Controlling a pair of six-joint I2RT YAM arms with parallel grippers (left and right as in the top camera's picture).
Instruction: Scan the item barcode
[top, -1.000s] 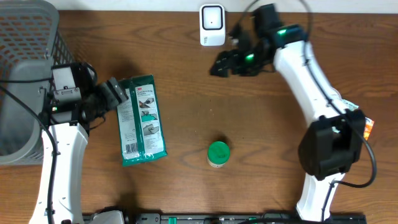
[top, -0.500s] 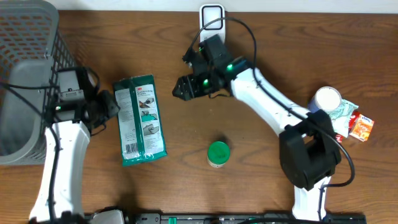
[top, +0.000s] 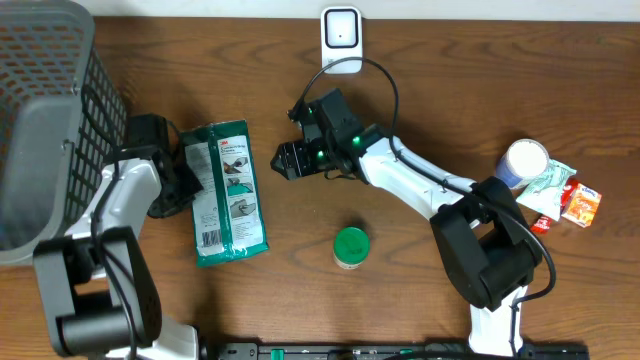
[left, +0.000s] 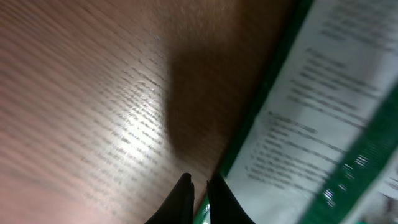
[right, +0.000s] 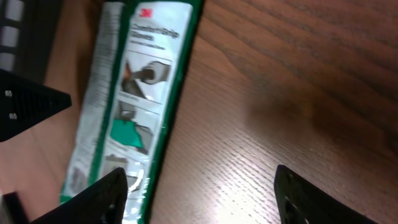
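Left end effector (left: 199, 200) pinched shut above pack (top: 228, 195) edge; basket (top: 40, 150) behind it. Right end effector (right: 200, 177) wide, pack ahead.

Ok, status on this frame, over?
Left gripper shut above packet edge. Right gripper open, empty, beside packet. Packet lying flat, away from scanner. Jar stands apart, nothing blocking.

Overhead view evenly lit, sharp; wrist views blurred (left worst).
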